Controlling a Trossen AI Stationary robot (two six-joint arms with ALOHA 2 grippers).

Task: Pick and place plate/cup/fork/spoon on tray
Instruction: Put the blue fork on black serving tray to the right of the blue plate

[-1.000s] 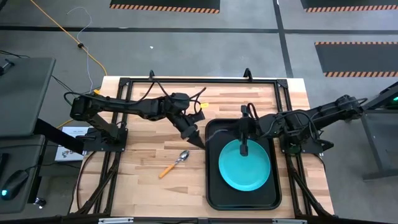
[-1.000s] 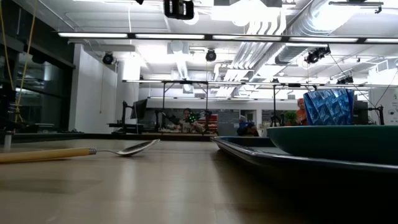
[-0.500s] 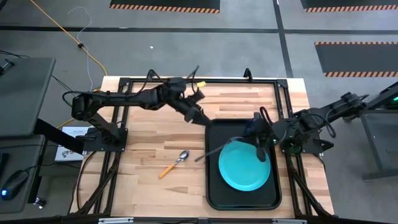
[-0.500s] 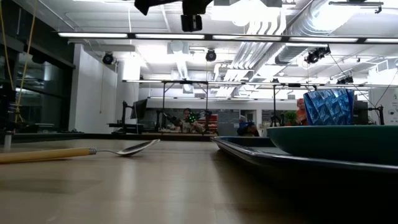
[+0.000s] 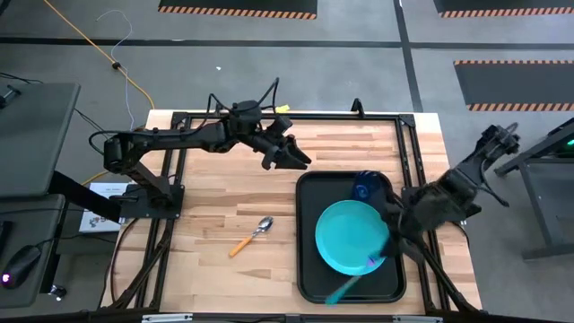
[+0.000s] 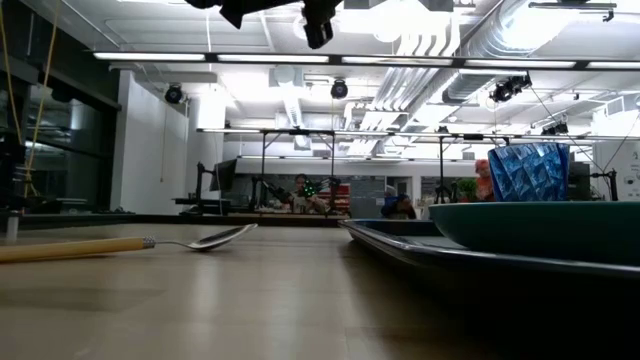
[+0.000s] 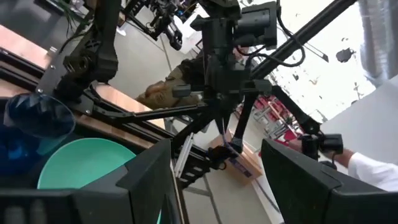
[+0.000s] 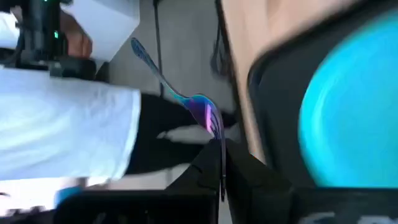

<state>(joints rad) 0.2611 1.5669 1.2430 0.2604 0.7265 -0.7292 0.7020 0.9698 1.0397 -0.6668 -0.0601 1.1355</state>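
**Fork transfer to tray**

Fork [image 5: 352,283] pinched by its tines in closed right gripper [image 5: 387,253], handle overhanging tray [image 5: 306,233] near edge beside plate [image 5: 350,235]. Left gripper [image 5: 293,158] open, empty. Risk: thin tine grip slipping, dropping fork off-tray.

The left gripper [image 5: 300,161] hangs with fingers spread, reaching rightward at the far side. The right gripper [image 5: 392,235], fingers closed, sits at the right, angled toward the near edge.
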